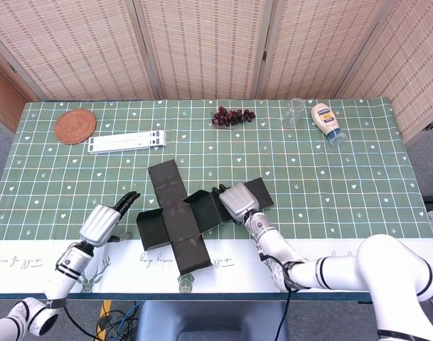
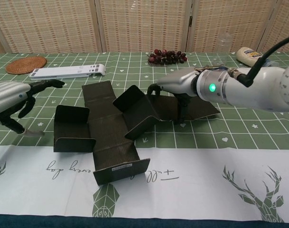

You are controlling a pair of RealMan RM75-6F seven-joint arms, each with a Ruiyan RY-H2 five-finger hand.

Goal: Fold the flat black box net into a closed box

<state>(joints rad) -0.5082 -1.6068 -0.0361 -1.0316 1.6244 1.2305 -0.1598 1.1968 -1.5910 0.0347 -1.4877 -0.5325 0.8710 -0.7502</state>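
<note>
The black box net point(image 1: 179, 217) point(image 2: 106, 130) lies near the table's front edge, a cross of panels with several flaps tilted up. My right hand point(image 1: 237, 201) point(image 2: 184, 86) lies over the net's right flap; its fingers curl down at the fold and its thumb presses on the flap's near edge, so it grips that flap. Just left of the net's left flap hovers my left hand point(image 1: 106, 222) point(image 2: 11, 99), fingers spread, holding nothing and touching nothing.
At the back are a woven coaster point(image 1: 75, 126), a white folding stand point(image 1: 127, 141), dark grapes point(image 1: 232, 116), a clear glass point(image 1: 294, 112) and a mayonnaise bottle point(image 1: 327, 122). A white cloth strip point(image 2: 191, 175) runs along the front edge.
</note>
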